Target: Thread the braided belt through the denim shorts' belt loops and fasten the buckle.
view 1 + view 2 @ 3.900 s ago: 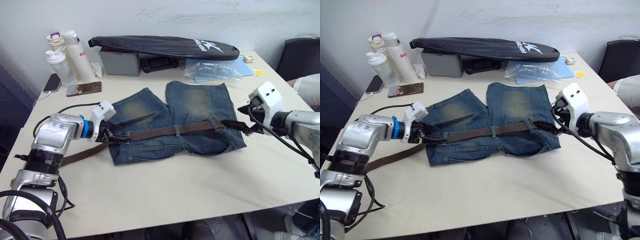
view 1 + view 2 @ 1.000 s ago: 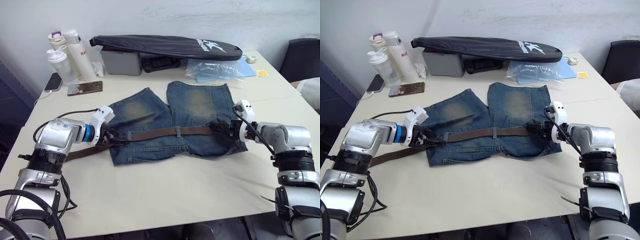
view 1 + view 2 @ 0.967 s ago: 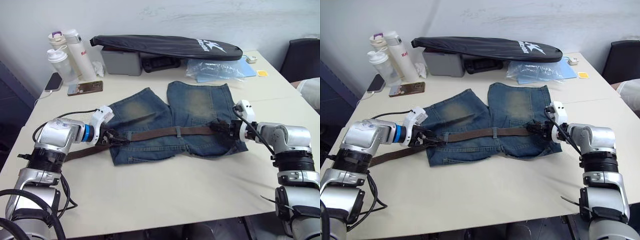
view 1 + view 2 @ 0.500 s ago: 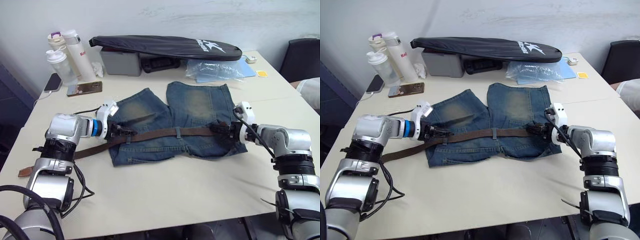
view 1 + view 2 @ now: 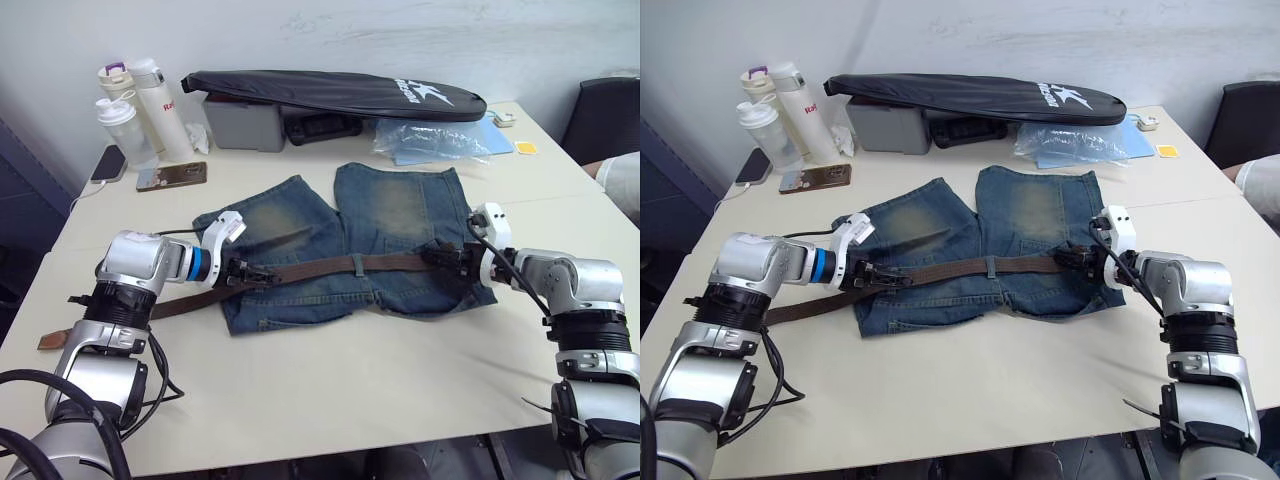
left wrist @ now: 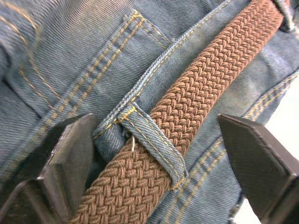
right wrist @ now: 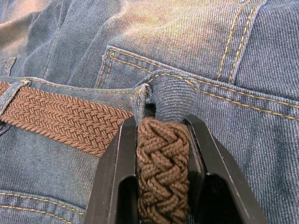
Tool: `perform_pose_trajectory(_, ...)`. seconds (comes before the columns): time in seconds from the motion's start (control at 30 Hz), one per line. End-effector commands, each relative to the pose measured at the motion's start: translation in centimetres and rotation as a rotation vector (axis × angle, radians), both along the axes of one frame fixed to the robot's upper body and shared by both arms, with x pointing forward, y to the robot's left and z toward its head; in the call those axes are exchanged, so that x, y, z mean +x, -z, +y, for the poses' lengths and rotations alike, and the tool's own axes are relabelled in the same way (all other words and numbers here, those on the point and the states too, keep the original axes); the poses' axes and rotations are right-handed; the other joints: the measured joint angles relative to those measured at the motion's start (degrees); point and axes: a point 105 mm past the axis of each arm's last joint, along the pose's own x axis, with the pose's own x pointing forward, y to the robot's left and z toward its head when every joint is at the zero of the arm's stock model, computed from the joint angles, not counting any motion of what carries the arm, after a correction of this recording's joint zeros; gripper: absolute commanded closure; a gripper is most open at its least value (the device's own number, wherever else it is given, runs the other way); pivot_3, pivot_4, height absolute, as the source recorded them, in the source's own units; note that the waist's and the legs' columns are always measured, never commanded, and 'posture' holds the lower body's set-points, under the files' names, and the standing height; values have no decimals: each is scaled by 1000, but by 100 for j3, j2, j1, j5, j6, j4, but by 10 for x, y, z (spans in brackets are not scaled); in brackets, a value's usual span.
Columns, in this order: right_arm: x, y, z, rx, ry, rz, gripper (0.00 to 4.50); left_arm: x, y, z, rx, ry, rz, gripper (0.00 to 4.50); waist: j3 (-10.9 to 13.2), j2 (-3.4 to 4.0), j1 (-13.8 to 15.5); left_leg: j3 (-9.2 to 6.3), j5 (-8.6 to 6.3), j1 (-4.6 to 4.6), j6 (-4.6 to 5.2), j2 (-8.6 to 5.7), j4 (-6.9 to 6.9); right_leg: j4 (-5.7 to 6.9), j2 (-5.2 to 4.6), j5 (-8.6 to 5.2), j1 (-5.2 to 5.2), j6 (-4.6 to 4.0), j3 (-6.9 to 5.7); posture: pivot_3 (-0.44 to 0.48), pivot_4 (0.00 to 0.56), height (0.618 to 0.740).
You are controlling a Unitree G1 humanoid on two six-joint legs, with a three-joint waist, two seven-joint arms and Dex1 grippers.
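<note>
The denim shorts (image 5: 390, 215) lie flat in the middle of the table, waistband toward me. The braided belt (image 5: 320, 268) runs along the waistband through the belt loops; its tail trails off left to a tan end (image 5: 52, 340) near the table edge. The buckle is hidden. My left gripper (image 5: 255, 272) is at the waistband's left end, its fingers (image 6: 65, 158) open on either side of the belt (image 6: 201, 98) and a belt loop (image 6: 152, 144). My right gripper (image 5: 447, 262) is at the right hip, shut on the belt (image 7: 161, 172) just below a loop (image 7: 170, 95).
A long black bag (image 5: 330, 92) lies on a grey box (image 5: 240, 122) at the back. Bottles (image 5: 140, 100) and two phones (image 5: 170, 177) sit at the back left, a plastic bag (image 5: 430, 135) at the back right. A black chair (image 5: 610, 115) stands beyond the right edge.
My left gripper has moved right along the belt onto the shorts' left belt loop, and its fingers stand a little closer together. The right gripper has come down and shut on the belt.
</note>
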Motion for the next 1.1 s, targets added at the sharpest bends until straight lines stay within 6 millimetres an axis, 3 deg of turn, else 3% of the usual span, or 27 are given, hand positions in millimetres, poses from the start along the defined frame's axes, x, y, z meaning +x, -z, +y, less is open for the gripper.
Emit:
perform_pose_trajectory(0.03,3,-9,2,11,-5,-42,3980,1,-13,-1,-36,7,-34,1941,0,0,1,0,0,0,0,0,0,0,0,0,0,0,0,0,150,622)
perform_pose_trajectory(0.13,3,-11,3,9,-8,-46,3980,1,-20,-1,-58,14,-48,3296,0,-1,1,0,0,0,0,0,0,0,0,0,0,0,0,0,150,622)
perform_pose_trajectory(0.23,3,-15,3,-2,-23,-84,3980,1,-27,0,-66,31,-81,4361,1,-2,0,0,0,0,0,0,0,-1,-1,0,0,0,0,0,150,622)
perform_pose_trajectory(0.37,-3,-36,7,-33,-91,-260,3980,-5,-37,-3,-79,111,-154,4368,2,-3,3,0,0,-2,0,0,-1,-1,-1,0,-1,0,-1,0,150,622)
perform_pose_trajectory(0.5,-29,-55,19,-139,-274,-479,3980,-25,-40,-7,-69,280,-233,4368,-1,5,7,2,1,-2,-3,1,-10,-1,2,0,0,0,4,0,150,622)
perform_pose_trajectory(0.6,-52,-60,34,-252,-417,-612,3980,-45,-37,-10,-30,507,-388,4368,0,2,12,1,1,-3,-4,-2,-6,-11,2,0,6,0,2,0,150,622)
perform_pose_trajectory(0.73,-71,-50,39,-428,-526,-756,3980,-59,-30,-13,2,673,-542,4368,2,-3,23,5,-1,0,-8,0,-6,-38,2,-6,13,-8,-2,0,150,622)
perform_pose_trajectory(0.87,-100,-18,20,-607,-626,-924,3980,-87,-23,-13,35,898,-677,4368,1,-4,94,18,-1,3,-7,-1,-17,-83,3,-9,19,-12,-13,0,150,622)
perform_pose_trajectory(0.97,-113,-10,10,-719,-607,-1095,3980,-97,-10,-6,103,973,-729,4368,1,-4,150,27,-3,4,-10,0,-9,-79,3,-10,17,-12,-20,0,150,622)
perform_pose_trajectory(1.1,-146,5,5,-786,-637,-1241,3980,-111,8,7,195,1057,-814,4368,0,-6,158,33,-2,-1,-9,-2,12,-90,-9,-29,31,-28,-9,0,150,622)
